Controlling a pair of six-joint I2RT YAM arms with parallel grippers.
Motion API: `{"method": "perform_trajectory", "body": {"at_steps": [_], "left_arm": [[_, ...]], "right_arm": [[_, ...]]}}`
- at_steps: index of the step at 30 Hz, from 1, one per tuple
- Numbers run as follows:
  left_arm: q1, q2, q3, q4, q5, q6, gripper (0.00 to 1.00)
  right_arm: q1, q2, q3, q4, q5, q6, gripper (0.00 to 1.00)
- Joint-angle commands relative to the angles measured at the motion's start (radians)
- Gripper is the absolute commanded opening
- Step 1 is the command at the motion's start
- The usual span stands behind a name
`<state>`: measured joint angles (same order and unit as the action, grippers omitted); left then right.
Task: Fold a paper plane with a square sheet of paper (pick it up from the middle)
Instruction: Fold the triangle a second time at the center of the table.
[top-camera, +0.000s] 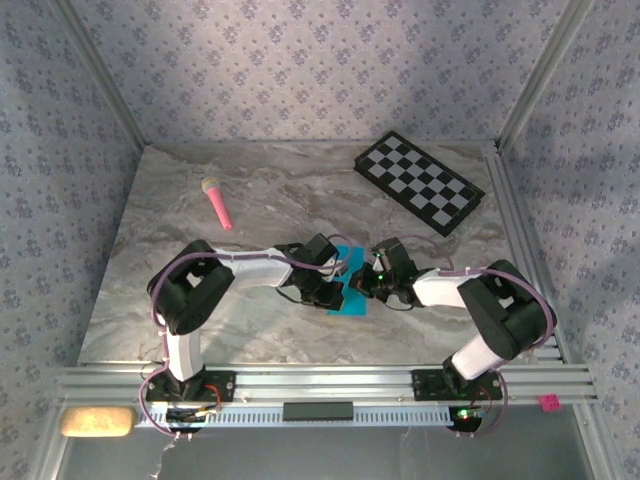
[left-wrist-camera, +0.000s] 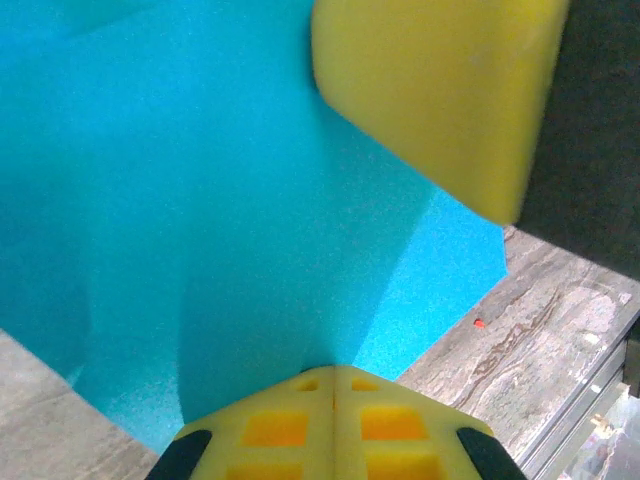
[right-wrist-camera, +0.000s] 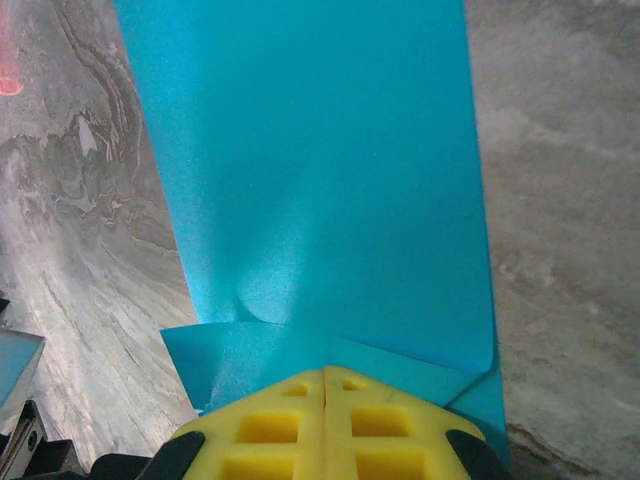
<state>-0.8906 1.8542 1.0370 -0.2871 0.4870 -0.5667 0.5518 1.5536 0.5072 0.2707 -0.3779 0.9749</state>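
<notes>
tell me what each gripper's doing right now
left gripper: closed, tips against the cyan paper sheet; pinching or just pressing, cannot tell
right gripper: closed, tips at the same sheet's folded edge; grip likewise unclear

The right gripper has its yellow fingers pressed together, the tips at the near end of the square sheet of paper. The sheet lies on the grey marbled table, with a narrow folded flap just under the tips.

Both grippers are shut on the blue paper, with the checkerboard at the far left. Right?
No. The checkerboard is at the far right, as the top view shows. Left gripper and right gripper are shut on the paper.
</notes>
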Motion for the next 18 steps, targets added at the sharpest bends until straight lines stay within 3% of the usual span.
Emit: {"method": "perform_trajectory", "body": {"at_steps": [1,18], "left_arm": [[-0.005,-0.007,-0.023,0.004,0.011,0.002,0.04],[-0.001,-0.062,-0.136,0.072,0.067,-0.055,0.06]], "right_arm": [[-0.010,0.024,-0.046,-0.142,0.066,-0.028,0.00],[-0.013,0.055,-0.044,-0.151,0.077,-0.040,0.00]]}}
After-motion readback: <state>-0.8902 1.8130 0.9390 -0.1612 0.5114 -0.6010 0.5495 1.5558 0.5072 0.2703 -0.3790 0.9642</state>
